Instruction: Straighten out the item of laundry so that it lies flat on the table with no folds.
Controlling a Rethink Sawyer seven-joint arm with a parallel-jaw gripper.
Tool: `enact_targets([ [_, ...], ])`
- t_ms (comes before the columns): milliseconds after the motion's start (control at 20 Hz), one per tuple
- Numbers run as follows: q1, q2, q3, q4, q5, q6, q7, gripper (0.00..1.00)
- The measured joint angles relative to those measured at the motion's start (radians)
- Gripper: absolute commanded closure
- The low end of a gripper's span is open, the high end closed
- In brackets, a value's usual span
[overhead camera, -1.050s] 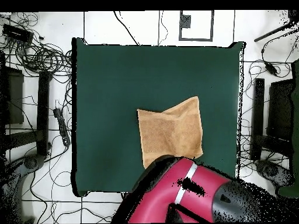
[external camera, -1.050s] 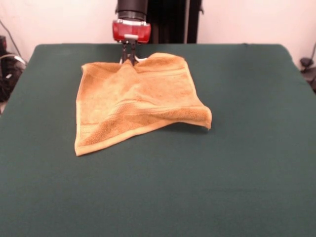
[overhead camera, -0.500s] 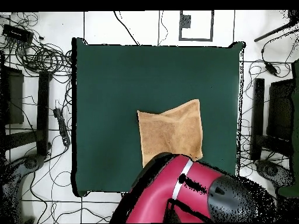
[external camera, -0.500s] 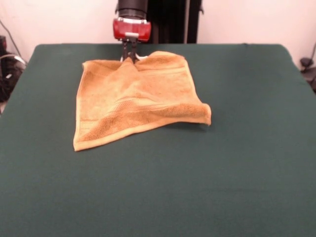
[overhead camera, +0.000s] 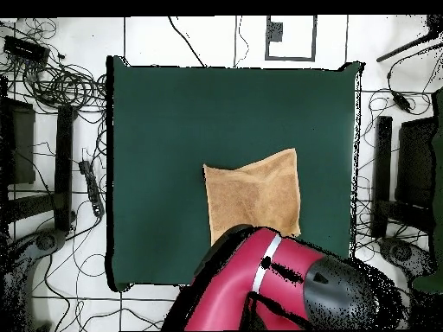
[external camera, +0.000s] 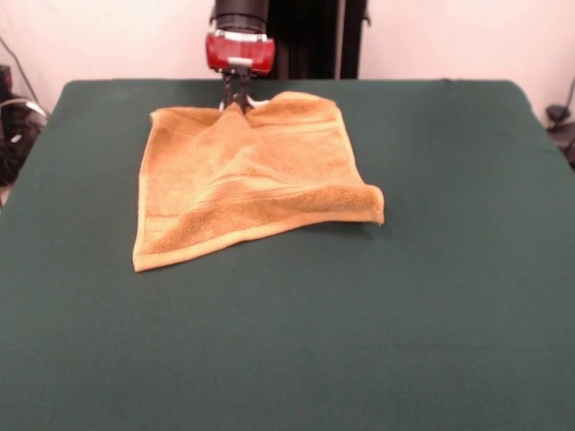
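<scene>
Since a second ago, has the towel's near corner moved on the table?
Yes. In the front view the towel has slid slightly toward the table's far edge, its near left corner now farther from the camera, with the claw pinching its far edge.

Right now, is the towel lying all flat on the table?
No, the towel is pinched up into a peak at its far edge by the gripper, and one near corner is curled up.

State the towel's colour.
Golden orange all over; the towel shows it best in the front view, pinched at its far edge by the gripper.
</scene>
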Motion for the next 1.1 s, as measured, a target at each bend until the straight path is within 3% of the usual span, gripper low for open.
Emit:
enact_targets([
  [900, 0.012, 0.006, -0.01, -0.005, 0.0, -0.005, 0.0, 1.0],
  [950, 0.013, 0.009, -0.014, -0.006, 0.001, -0.006, 0.0, 0.0],
  [1100, 0.012, 0.012, -0.022, -0.006, 0.006, -0.007, 0.0, 0.0],
])
